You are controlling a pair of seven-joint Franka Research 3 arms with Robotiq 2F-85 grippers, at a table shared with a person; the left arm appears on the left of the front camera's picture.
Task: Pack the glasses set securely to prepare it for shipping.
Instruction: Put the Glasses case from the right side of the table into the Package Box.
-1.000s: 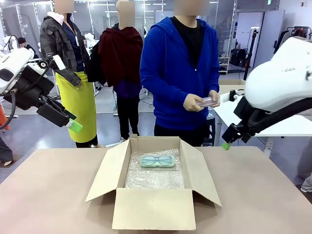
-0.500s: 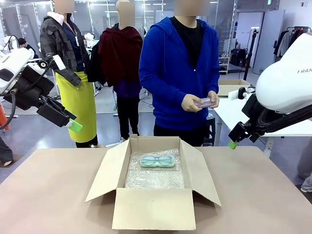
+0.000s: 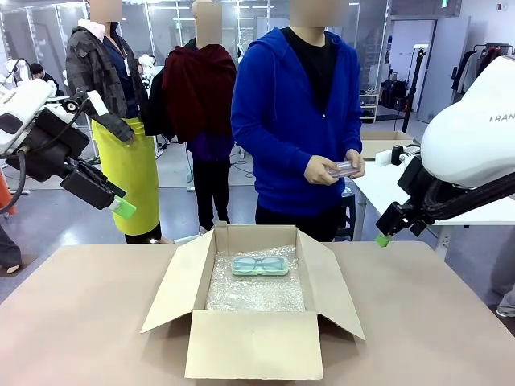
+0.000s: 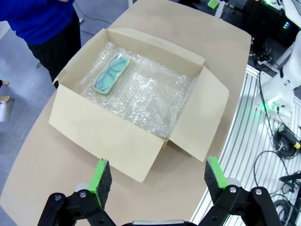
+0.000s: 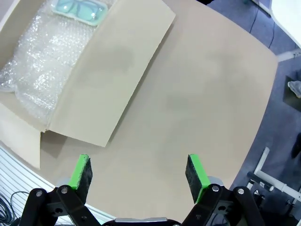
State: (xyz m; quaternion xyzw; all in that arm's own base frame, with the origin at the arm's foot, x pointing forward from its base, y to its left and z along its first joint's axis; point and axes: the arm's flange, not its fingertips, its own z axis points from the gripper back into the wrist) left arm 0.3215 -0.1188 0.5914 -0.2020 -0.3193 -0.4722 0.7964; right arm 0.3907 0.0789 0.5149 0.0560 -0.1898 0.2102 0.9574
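Left hand (image 4: pixel 156 165) open; translucent mint-green case (image 4: pixel 111 73) shows spectacles (image 3: pixel 260 264) inside.

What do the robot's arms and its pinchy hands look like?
The left arm and right arm are rounded white shells; the right has grey lettering. A black cable loops under the left one. The left gripper and right gripper are black, each with two fingers tipped with green pads.

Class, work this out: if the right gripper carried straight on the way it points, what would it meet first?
The right gripper would probably meet the bare table first, just beside the cardboard box; depth is unclear.
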